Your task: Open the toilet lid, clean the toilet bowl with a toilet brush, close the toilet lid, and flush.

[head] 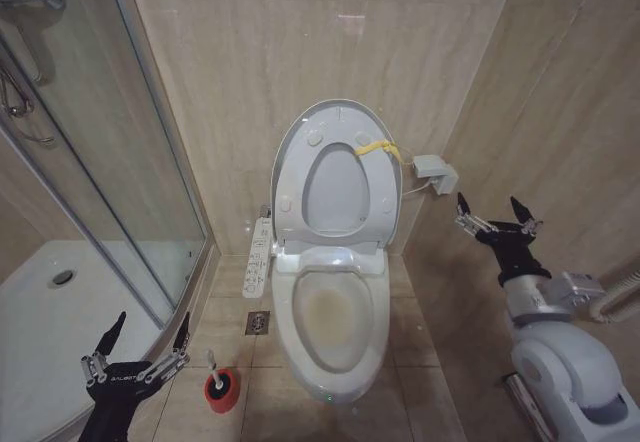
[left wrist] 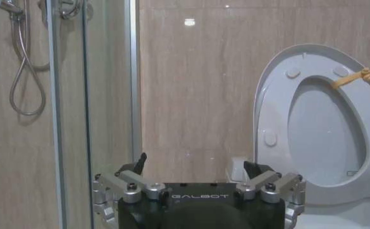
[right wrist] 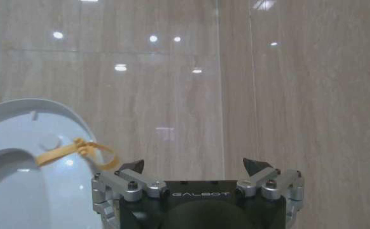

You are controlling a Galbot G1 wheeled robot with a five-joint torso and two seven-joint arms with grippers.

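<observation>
lid's up: the toilet lid point(head: 335, 177) leans on the wall, the stained toilet bowl point(head: 333, 324) exposed. the toilet brush point(head: 213, 368) stands in its red holder point(head: 222, 388) beside the spread, empty left gripper point(head: 140, 345). right gripper point(head: 494, 211) hangs wide apart near the wall. brushing looks next; left must pinch that thin handle.

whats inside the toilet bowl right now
The toilet bowl is open to view, with the toilet lid raised. Brownish-yellow stains spread over its inner surface. No brush is in it: the toilet brush stands in its red holder on the floor.
</observation>
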